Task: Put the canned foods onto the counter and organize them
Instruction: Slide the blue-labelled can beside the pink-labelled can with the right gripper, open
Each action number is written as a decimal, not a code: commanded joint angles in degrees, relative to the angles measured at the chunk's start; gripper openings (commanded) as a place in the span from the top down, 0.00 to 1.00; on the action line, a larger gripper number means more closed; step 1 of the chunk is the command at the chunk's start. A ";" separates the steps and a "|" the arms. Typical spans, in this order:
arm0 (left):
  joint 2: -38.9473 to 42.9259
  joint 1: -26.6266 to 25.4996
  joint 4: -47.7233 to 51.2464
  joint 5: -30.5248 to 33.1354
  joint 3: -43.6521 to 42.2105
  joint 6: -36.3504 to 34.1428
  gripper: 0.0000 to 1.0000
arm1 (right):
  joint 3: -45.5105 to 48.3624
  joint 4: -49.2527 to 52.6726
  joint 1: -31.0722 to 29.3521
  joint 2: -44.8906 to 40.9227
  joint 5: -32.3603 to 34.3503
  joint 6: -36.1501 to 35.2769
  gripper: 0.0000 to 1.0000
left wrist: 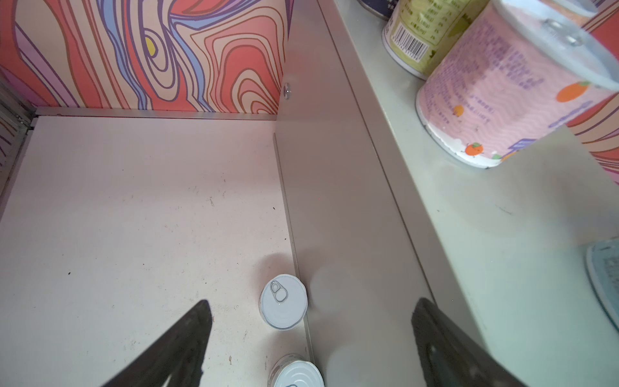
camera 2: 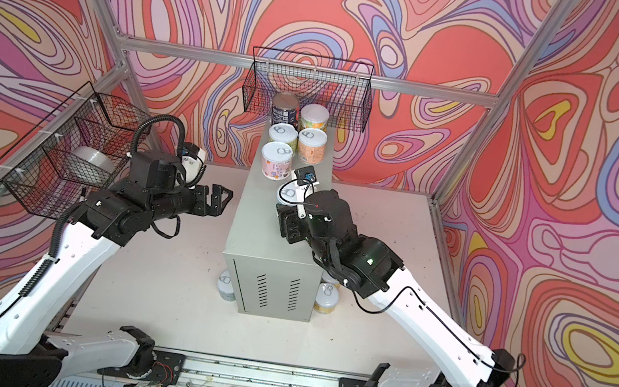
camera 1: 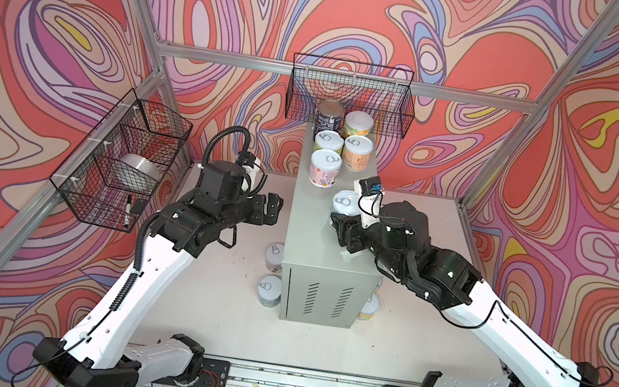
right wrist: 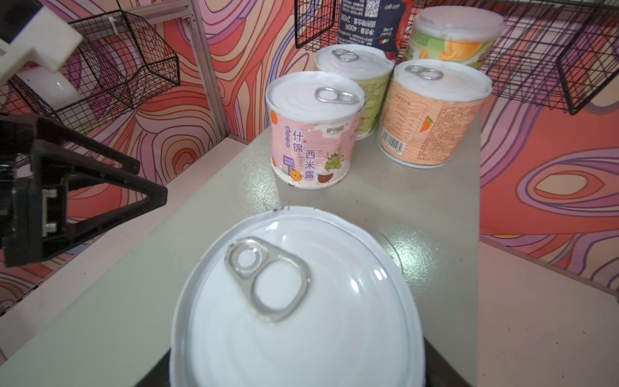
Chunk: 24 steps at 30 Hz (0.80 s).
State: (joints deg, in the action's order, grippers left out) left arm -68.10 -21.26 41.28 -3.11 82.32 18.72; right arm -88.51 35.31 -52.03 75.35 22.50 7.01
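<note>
Right wrist view: one can [right wrist: 294, 301] is gripped by the right gripper [camera 1: 342, 221] on the counter [camera 1: 317, 242], near five standing cans [camera 1: 328, 143]. Four more cans [camera 1: 274, 257] are seen on the table [camera 1: 196, 311], two at each side of it. The left gripper [camera 1: 273, 209] is held wide, empty.

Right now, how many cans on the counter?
6: navy can and melon can farthest, green can and orange can next, pink can nearer, sixth can at the right gripper. None apparently hidden.
</note>
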 commanded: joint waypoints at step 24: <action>0.74 0.44 -4.45 -0.70 -2.85 1.63 0.07 | -4.04 -10.38 12.12 13.52 -1.53 -5.20 0.58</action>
State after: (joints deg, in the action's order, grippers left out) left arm -68.53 -21.26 37.85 -4.25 80.23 19.97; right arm -92.75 22.00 -40.75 87.13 22.22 2.17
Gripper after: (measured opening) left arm 0.935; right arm 0.733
